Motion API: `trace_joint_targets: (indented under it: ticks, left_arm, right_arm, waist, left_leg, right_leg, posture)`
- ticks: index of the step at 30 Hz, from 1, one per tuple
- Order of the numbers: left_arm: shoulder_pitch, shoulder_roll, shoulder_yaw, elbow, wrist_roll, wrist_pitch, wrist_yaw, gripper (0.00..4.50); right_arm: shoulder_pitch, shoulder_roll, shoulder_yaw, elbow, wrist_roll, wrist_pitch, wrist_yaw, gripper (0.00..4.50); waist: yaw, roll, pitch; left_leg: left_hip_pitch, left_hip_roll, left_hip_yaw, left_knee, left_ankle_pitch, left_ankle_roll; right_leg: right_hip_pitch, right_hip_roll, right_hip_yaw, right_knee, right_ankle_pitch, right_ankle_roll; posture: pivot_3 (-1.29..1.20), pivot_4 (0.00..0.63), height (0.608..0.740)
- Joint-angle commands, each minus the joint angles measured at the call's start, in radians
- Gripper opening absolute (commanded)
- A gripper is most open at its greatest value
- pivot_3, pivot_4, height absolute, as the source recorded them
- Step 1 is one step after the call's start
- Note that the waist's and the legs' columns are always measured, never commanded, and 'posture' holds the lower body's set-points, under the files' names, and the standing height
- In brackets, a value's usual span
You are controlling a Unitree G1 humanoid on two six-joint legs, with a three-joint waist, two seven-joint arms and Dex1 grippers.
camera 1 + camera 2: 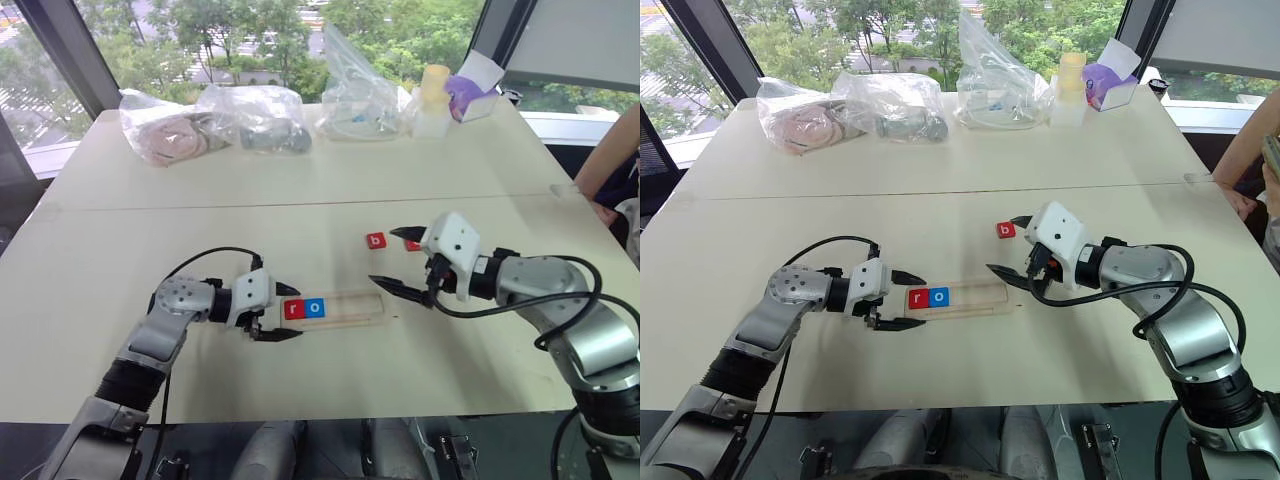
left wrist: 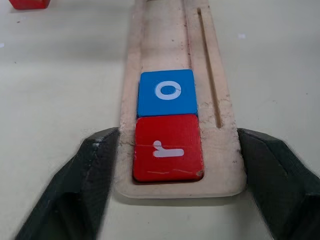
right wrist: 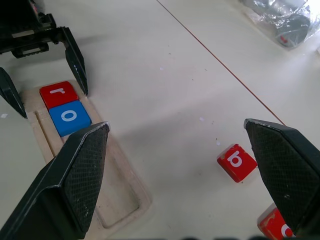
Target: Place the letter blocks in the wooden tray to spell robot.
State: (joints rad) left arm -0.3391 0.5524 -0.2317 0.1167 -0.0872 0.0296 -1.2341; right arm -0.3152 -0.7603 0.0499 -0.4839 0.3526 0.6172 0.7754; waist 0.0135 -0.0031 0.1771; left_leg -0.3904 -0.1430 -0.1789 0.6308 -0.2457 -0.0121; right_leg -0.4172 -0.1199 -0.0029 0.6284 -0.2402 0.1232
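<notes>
left gripper [image 1: 282, 311] sits lowest in the head views, jaws wide open and straddling the near end of the wooden tray [image 1: 350, 313], holding nothing. tray lies flat on the table [image 1: 300, 160] between the two arms. red r block [image 2: 167, 147] fills the end slot, blue o block [image 2: 167, 92] touches it right behind; rest of the slot is bare. right gripper [image 1: 400, 258] hovers over the far end of the tray, jaws spread wide, empty. red b block [image 3: 236, 162] lies loose on the table just beyond the tray, and another red block [image 3: 274, 224] sits near it, partly cut off, letter unclear. fifth block can't be made out. plastic bags [image 1: 215, 120] and a box [image 1: 470, 95] are well apart at the far edge of the table; a person's arm [image 1: 610, 160] shows at the right edge. blocks look small, stiff, light, with smooth painted faces, likely slippery, so pinch two opposite side edges, not the top. b goes third, judged next. low flat tile risks skidding if the fingers close off centre. tray is light too and may shift when nudged.
</notes>
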Motion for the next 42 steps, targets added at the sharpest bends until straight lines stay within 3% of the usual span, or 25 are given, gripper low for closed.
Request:
trace_joint_targets:
  ticks: [1, 12, 28, 36, 39, 42]
  left_arm:
    - [0.049, 0.011, -0.079, 0.027, 0.055, 0.026, 0.000, 4.44]
    - [0.112, 0.088, 0.028, -0.070, 0.008, 0.082, 0.078, 4.44]
    - [0.356, 0.269, 0.222, -0.366, -0.139, 0.221, 0.143, 4.44]
    - [0.386, 0.277, 0.314, -0.431, -0.250, 0.281, 0.157, 4.44]
    - [0.366, 0.278, 0.334, -0.443, -0.272, 0.311, 0.176, 4.50]
    - [0.349, 0.280, 0.340, -0.441, -0.278, 0.319, 0.187, 4.50]
  right_arm:
    - [-0.038, 0.056, -0.001, 0.029, -0.008, 0.007, -0.051, 4.50]
    - [-0.235, 0.352, 0.069, 0.235, -0.115, 0.304, -0.387, 4.50]
    - [-0.300, 0.500, 0.086, 0.477, -0.214, 0.283, -0.519, 4.50]
    - [-0.344, 0.538, 0.071, 0.581, -0.237, 0.266, -0.545, 4.50]
    - [-0.344, 0.550, 0.080, 0.579, -0.239, 0.284, -0.546, 3.76]
    - [-0.325, 0.552, 0.088, 0.538, -0.242, 0.320, -0.553, 2.25]
  waist:
    - [0.000, 0.000, -0.001]
    - [-0.006, 0.002, -0.004]
    - [-0.034, 0.003, -0.004]
    - [-0.027, 0.003, -0.004]
    - [-0.028, 0.003, -0.004]
    - [-0.030, 0.003, -0.004]
  left_leg:
    - [0.000, 0.000, 0.000, 0.000, 0.000, 0.000]
    - [0.001, 0.000, 0.002, -0.002, 0.000, -0.001]
    - [0.000, 0.004, 0.008, -0.006, 0.001, -0.002]
    - [0.000, 0.004, 0.009, -0.007, 0.001, -0.002]
    - [0.000, 0.004, 0.009, -0.007, 0.001, -0.002]
    - [0.000, 0.004, 0.009, -0.007, 0.001, -0.002]
  right_leg:
    - [0.000, 0.000, 0.000, 0.000, 0.000, 0.000]
    - [-0.003, 0.001, 0.003, 0.002, 0.000, -0.001]
    - [-0.010, 0.004, 0.009, 0.003, 0.002, -0.004]
    - [-0.011, 0.005, 0.012, 0.003, 0.002, -0.004]
    - [-0.011, 0.006, 0.012, 0.003, 0.002, -0.004]
    - [-0.011, 0.006, 0.012, 0.003, 0.002, -0.004]
  posture:
    - [0.00, 0.150, 0.740]
    - [0.00, 0.150, 0.740]
    - [0.00, 0.150, 0.740]
    - [0.00, 0.150, 0.740]
    - [0.00, 0.150, 0.740]
    - [0.00, 0.150, 0.740]
